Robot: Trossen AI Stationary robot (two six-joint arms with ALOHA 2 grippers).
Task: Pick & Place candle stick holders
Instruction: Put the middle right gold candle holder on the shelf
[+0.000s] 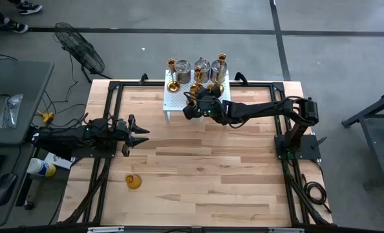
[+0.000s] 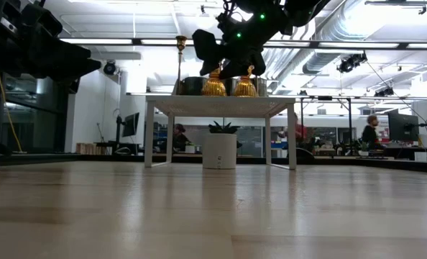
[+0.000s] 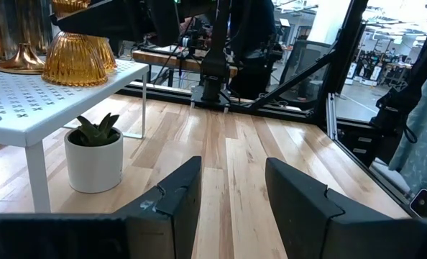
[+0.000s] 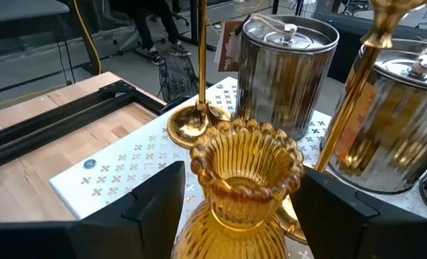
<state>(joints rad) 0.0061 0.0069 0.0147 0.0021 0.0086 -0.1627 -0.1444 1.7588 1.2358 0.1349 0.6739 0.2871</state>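
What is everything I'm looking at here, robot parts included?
Wooden table: one, light wood, under both arms.
White rack: one, perforated, at the table's far edge.
Silver jars: three, on the rack.
Gold candlesticks: at least two, slim, on the rack.
Amber holders: two on the rack, one more alone on the near table.
Potted plant: one, green in a white pot, under the rack.
Fan: one, dark, on the floor.
Right gripper: open, fingers either side of an amber holder on the rack.
Left gripper: open, empty, at the table's left.
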